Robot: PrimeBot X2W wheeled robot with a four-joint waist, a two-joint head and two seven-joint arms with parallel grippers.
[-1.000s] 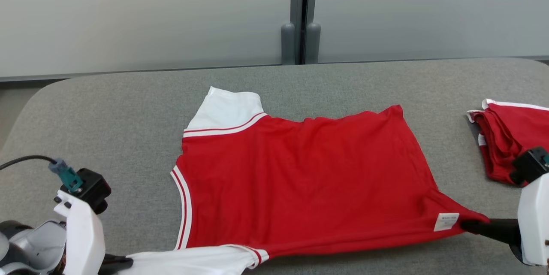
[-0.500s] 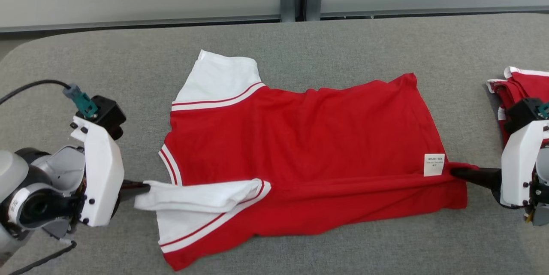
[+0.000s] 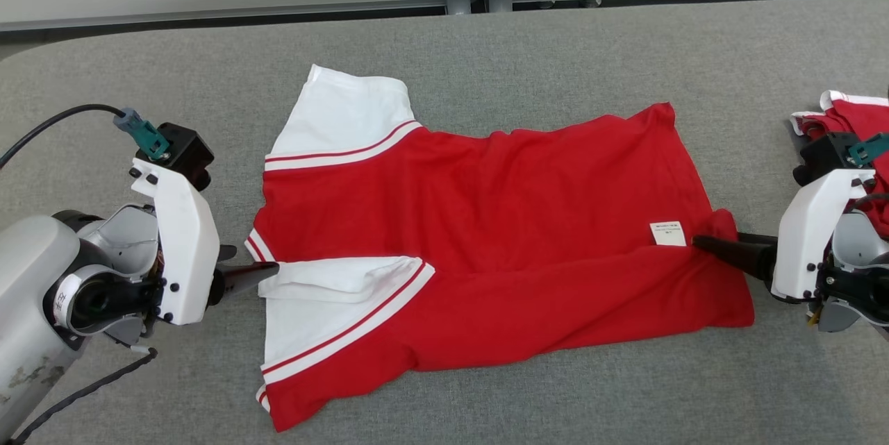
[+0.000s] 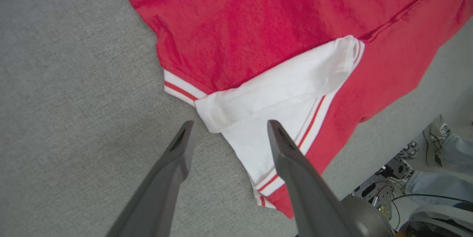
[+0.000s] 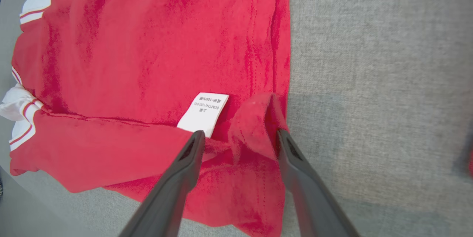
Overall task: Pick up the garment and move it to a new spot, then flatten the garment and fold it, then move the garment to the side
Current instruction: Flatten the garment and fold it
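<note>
The garment (image 3: 486,223), a red jersey with white, stripe-edged sleeves, lies across the middle of the grey worktop (image 3: 555,63). Its lower long edge is folded up over the body, so one white sleeve (image 3: 333,278) lies doubled at centre left and a white label (image 3: 668,233) shows at centre right. The left fingers (image 4: 173,174) stand apart with the sleeve's folded edge just between their tips, the right fingers (image 5: 181,181) are equally spread around a bunched red hem corner, and another red garment (image 3: 851,119) lies folded at the frame's right edge.
</note>
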